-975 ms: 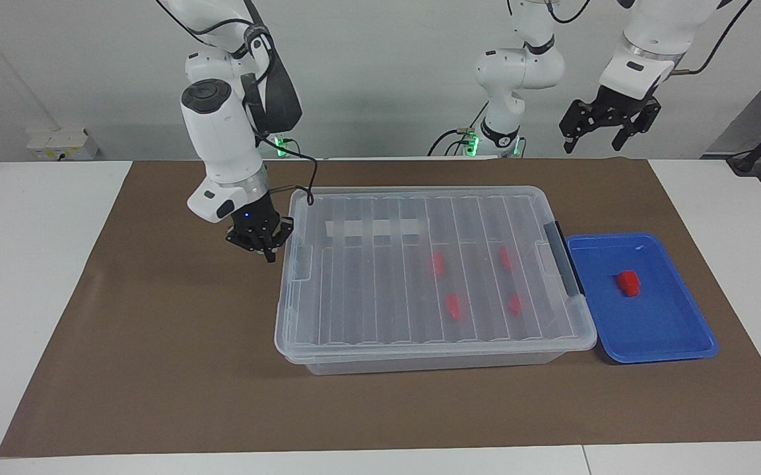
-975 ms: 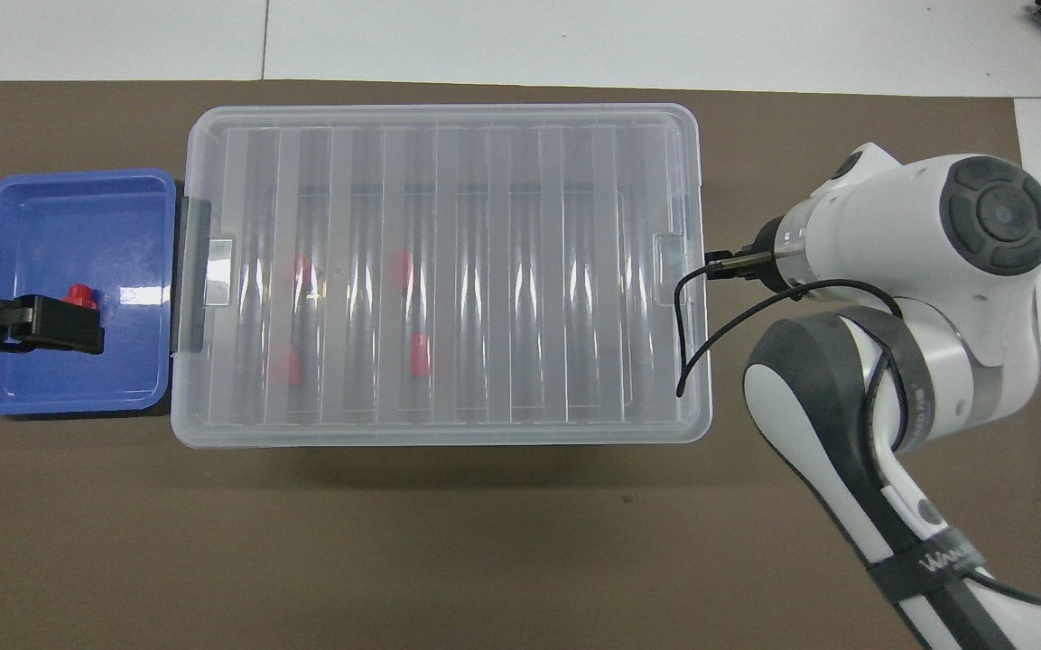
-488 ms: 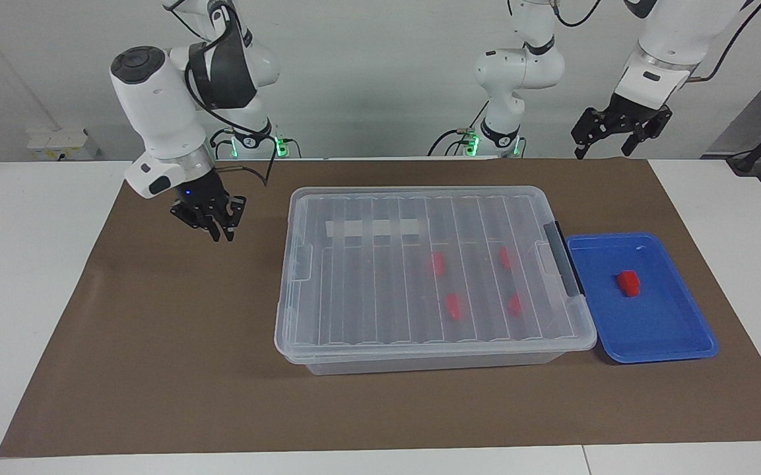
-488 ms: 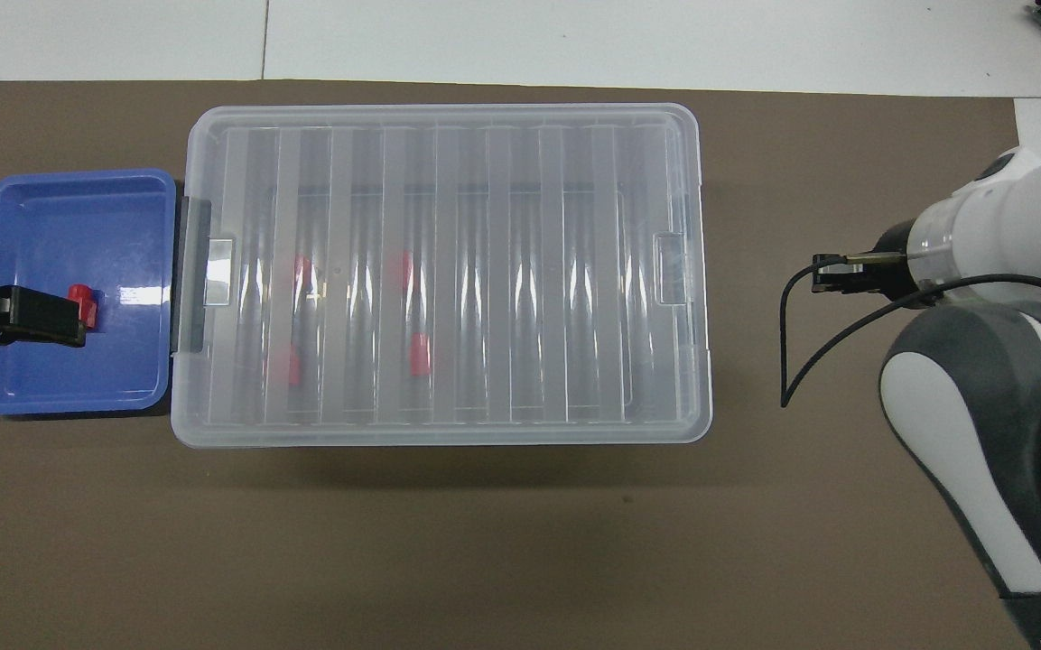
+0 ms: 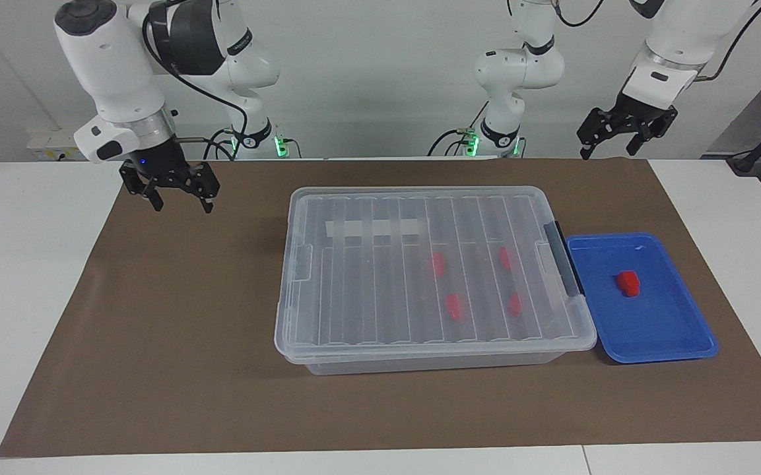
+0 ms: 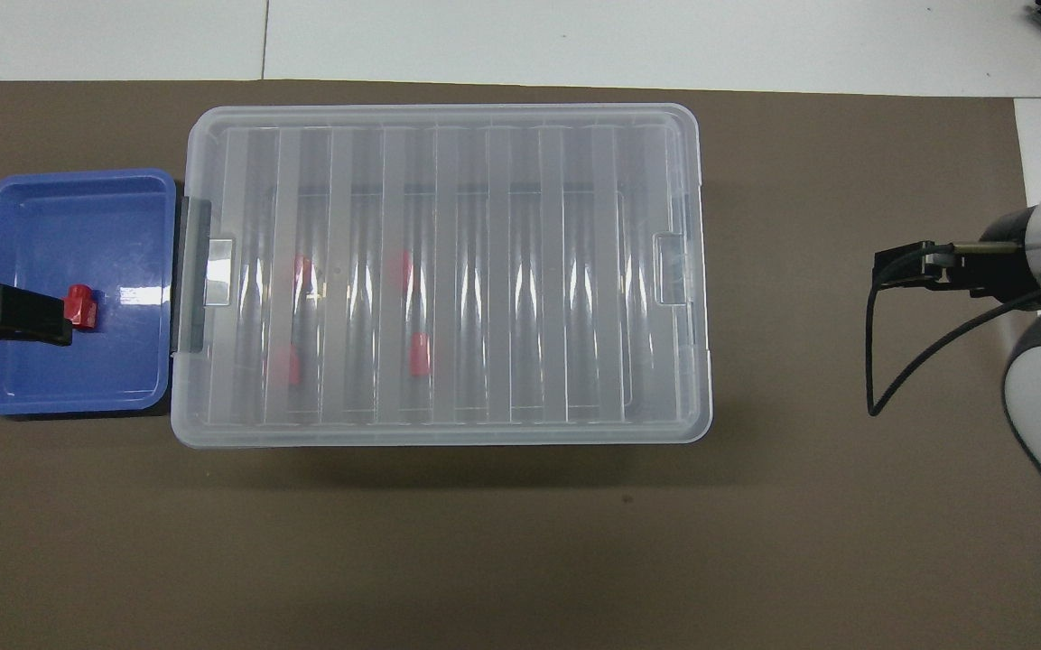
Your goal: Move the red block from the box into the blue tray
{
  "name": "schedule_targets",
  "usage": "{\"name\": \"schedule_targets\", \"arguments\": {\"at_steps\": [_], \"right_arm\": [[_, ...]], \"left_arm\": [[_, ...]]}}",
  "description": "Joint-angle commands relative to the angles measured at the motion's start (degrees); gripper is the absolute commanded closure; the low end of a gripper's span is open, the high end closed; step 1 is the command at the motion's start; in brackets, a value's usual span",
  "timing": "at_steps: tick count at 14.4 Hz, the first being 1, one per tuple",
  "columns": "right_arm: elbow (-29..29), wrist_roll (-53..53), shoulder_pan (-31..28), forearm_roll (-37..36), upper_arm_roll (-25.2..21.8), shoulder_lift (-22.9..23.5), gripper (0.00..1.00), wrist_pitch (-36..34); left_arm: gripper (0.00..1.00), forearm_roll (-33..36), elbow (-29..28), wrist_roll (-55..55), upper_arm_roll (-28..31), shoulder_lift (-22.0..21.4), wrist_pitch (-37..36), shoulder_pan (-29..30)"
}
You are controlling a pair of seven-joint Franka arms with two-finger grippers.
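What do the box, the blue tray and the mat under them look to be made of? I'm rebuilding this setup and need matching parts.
The box: clear, glossy plastic, probably; the red blocks show through its ribbed lid, which catches glare. The blue tray: smooth, opaque moulded plastic by its look, with rounded corners and a bright highlight. The brown mat: matte, flat sheet without shine, maybe paper or thin felt; which, I cannot tell.

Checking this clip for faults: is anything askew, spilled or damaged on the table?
Nothing stands out. The box sits square with its lid on, four red blocks inside. One red block lies in the tray, which sits beside the box. Both hands, left and right, are raised, open and empty.
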Motion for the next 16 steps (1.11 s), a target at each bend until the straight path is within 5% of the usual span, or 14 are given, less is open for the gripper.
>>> {"name": "schedule_targets", "arguments": {"at_steps": [1,4,16], "right_arm": [[8.94,2.64,-0.39,-0.82,0.47,2.06,0.0,-7.8],[15.48,2.81,-0.39,-0.39,0.64,4.45,0.0,-13.88],[8.36,1.32,0.4,0.06,0.64,0.49,0.0,-13.1]], "left_arm": [[0.0,-0.64,-0.73,0.68,-0.05,-0.63,1.35,0.37],[0.0,-0.64,-3.09,0.86,-0.22,-0.97,6.79,-0.16],[0.0,-0.38,-3.28,0.68,1.62,-1.33,8.48,2.04]]}}
